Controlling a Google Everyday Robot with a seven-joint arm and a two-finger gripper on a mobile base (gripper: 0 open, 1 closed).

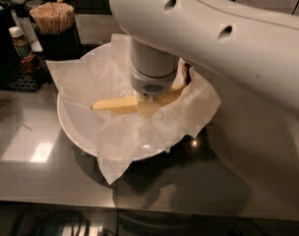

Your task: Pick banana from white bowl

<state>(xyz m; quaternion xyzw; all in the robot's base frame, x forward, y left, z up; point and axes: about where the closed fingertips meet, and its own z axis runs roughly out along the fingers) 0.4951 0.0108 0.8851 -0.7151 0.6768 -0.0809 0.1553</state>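
Camera view: your tool (pixel 148 105) sits straight down over the middle of the banana (pixel 114 103), which lies in the white bowl (pixel 73 132), long axis running 9 o'clock to 2 o'clock. You cannot tell whether the tool grips it.

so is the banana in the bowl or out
In: the banana lies inside the white bowl, on its paper, the gripper at its middle.

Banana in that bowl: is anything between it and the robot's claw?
Yes, paper. The gripper is right at the middle of the banana, inside the white bowl; the crinkled paper is caught in its grip.
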